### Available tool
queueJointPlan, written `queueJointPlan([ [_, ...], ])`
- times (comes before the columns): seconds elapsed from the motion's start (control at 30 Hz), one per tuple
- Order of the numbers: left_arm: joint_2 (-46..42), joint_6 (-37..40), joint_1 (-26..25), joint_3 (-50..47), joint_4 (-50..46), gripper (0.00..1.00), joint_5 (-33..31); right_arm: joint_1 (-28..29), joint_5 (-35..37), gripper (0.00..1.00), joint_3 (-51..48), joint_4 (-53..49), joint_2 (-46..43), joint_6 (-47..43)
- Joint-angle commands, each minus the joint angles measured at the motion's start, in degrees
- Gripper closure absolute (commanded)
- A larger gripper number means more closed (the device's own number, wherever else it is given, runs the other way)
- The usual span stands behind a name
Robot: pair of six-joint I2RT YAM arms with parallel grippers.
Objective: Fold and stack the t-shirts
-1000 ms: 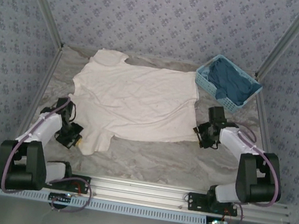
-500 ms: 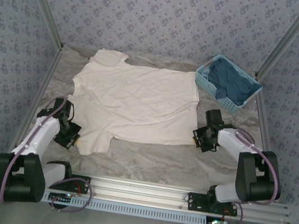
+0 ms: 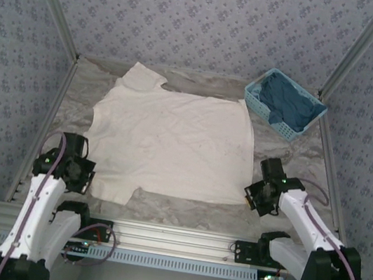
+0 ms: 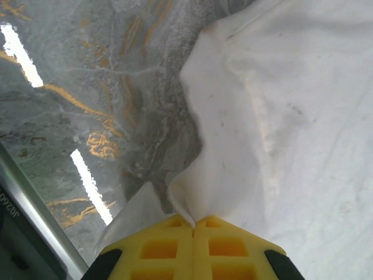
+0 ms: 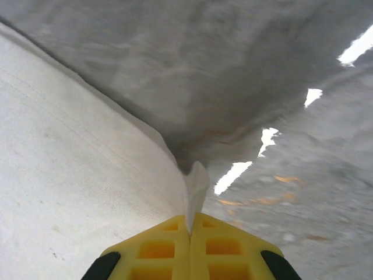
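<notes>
Light-blue lattice basket (image 3: 268,115) in the upper right of the frame, at the table's far right corner, dark blue cloth (image 3: 289,99) bunched inside. Grey marble-look table (image 3: 186,209). Floral-patterned walls (image 3: 191,20). Aluminium rail (image 3: 178,237) along the bottom.

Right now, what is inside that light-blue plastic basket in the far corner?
A crumpled dark-blue cloth lies in the light-blue plastic basket; whatever is under it is covered.
</notes>
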Motion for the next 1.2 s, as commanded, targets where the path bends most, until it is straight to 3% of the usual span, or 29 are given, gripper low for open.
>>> queueJointPlan([
  [0.0,0.2,-0.8,-2.0,1.0,-2.2,1.00,-2.1,0.7,2.7,1.00,-0.5,-4.9,-2.8,-0.1],
  [0.1,2.9,2.7,-3.5,1.9,4.1,1.00,-0.9,0.9,3.0,1.00,0.8,-4.0,-2.1,-1.6],
  [0.4,16.6,11.0,-5.2,15.8,8.6,1.00,-5.5,1.5,5.4,1.00,10.1,-5.5,2.4,-5.0],
  [0.9,37.9,20.7,-4.5,32.2,9.8,1.00,-8.0,-0.3,6.0,1.00,22.9,-1.6,17.6,-6.5],
  [1.17,44.4,23.7,-3.2,36.0,10.0,1.00,-9.6,-0.8,6.4,1.00,29.2,1.2,26.4,-8.7],
])
